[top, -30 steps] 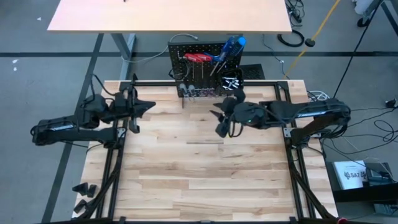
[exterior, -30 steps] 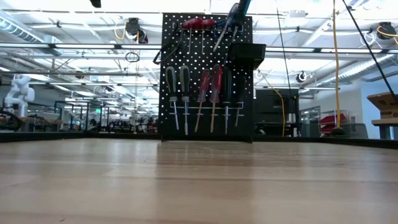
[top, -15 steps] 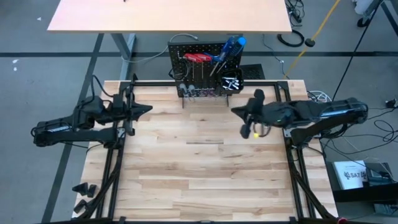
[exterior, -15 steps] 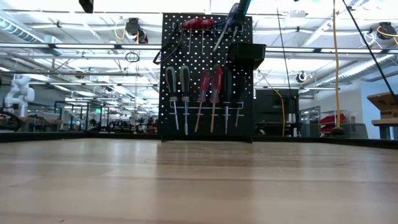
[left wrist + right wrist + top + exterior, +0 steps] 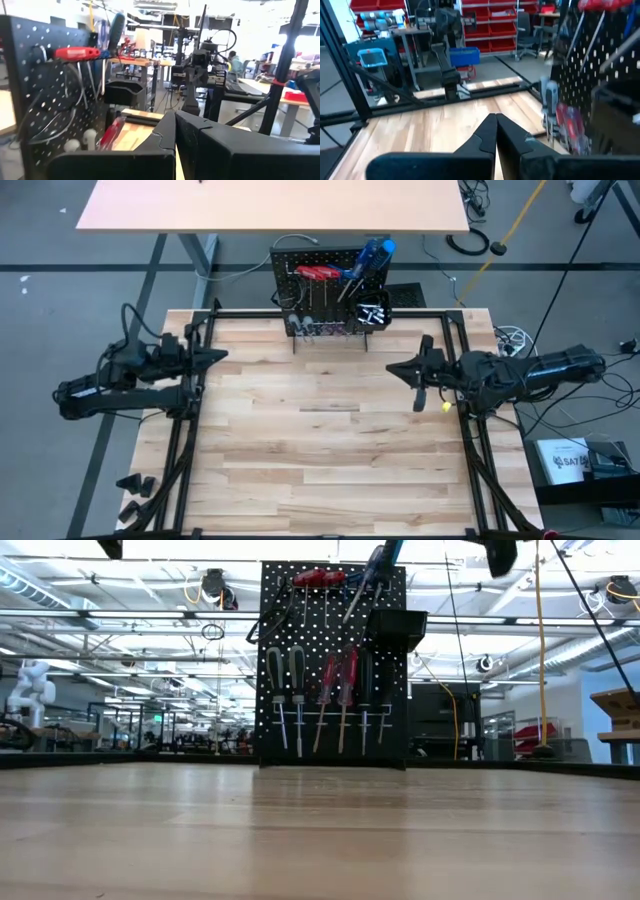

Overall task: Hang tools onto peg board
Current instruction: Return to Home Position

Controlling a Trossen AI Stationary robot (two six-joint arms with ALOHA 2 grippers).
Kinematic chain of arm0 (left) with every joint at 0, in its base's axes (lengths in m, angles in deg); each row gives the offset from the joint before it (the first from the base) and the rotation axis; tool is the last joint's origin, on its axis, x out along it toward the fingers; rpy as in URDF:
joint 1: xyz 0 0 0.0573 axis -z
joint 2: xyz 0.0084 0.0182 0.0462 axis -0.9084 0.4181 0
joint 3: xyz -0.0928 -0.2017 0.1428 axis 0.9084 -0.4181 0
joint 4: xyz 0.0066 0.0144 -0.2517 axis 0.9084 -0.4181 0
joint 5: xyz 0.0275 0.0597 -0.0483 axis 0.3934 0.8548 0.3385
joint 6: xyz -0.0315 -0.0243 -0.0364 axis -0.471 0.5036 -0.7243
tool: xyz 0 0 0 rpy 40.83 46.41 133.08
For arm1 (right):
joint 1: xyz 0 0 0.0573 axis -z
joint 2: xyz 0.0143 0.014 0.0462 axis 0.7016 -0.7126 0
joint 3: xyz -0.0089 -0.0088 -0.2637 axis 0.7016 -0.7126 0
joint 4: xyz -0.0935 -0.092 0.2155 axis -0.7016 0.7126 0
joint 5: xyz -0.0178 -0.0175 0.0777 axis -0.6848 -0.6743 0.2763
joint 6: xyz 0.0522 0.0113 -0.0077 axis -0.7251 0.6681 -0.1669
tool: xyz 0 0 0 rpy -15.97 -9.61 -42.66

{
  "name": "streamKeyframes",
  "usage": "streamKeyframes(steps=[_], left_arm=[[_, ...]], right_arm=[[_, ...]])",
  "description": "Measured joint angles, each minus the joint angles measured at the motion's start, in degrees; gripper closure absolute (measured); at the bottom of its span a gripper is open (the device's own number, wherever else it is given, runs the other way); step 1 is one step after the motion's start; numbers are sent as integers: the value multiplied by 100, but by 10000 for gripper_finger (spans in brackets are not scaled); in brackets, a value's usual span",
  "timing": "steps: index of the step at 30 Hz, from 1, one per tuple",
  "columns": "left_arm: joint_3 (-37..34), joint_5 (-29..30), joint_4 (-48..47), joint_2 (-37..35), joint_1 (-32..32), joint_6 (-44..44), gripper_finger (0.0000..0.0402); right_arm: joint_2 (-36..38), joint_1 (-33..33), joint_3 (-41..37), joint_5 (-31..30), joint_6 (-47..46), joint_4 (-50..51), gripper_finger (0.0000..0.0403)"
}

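Observation:
The peg board stands upright at the table's far edge. On it hang red-handled tools at the top and a row of screwdrivers lower down. A blue-handled screwdriver hangs slanting by the small black bin. My left gripper is shut and holds nothing, level, at the table's left edge. My right gripper is shut and holds nothing, level, near the right edge. Both point toward the table's middle, away from the board. The wrist views show the left gripper's fingertips and the right's closed together.
A tan table stands beyond the far edge. Black frame rails run along the table's left and right sides. Small black parts lie off the near-left corner. Bare wood fills the table's middle and near half.
My right gripper has drawn back from just in front of the peg board toward the table's right edge, levelling out, and has shut with nothing in it. My left gripper has pulled back a little toward the left edge. The tools on the board have not moved.

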Motion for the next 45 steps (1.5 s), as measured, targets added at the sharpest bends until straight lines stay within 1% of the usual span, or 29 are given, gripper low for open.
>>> streamKeyframes(steps=[5,9,16,20,23,26,31,36,40,45], left_arm=[[-2,158,-331,-200,0,1,400],[-257,169,-305,-325,0,-5,400],[-1344,171,632,-668,2,-313,400],[-1933,167,1184,-821,0,-526,400],[-2332,164,1529,-894,0,-639,400],[-2607,160,1767,-909,0,-750,400],[-2839,149,1913,-909,-4,-754,400],[-2920,147,1896,-938,-4,-756,400],[-2919,147,1946,-962,-4,-756,400],[-2919,147,2065,-959,-4,-759,400]], right_arm=[[253,0,-466,13,-333,-2,403],[363,4,-729,288,-405,0,403],[436,2,-1075,299,-483,-16,403],[436,2,-1380,314,-595,-326,403],[468,18,-1620,648,-610,-561,403],[567,17,-1801,851,-660,-727,403],[848,94,-2099,870,-652,-741,403],[1118,241,-2535,906,-610,-1217,403],[1321,327,-2841,1214,-761,-1368,403],[1464,392,-3104,1349,-918,-1402,403]])
